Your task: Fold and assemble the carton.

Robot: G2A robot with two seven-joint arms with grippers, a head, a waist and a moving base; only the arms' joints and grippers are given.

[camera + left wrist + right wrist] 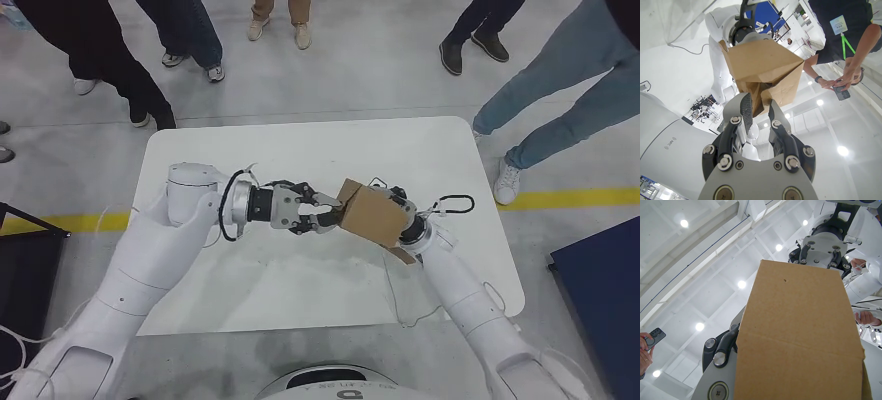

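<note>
Carton held in the air between the two tools, above the desk

The carton (372, 212) hangs over the white desk (300, 160), its long axis running straight from one tool to the other. The left tool (759, 109) is the nearer one to the open, crumpled end. It is partly open, and a creased flap (756, 94) pokes between its pads without being pinched. The right tool (404, 220) seems to be clamped on the far end. Nothing stands between the left tool and the flap.
</note>
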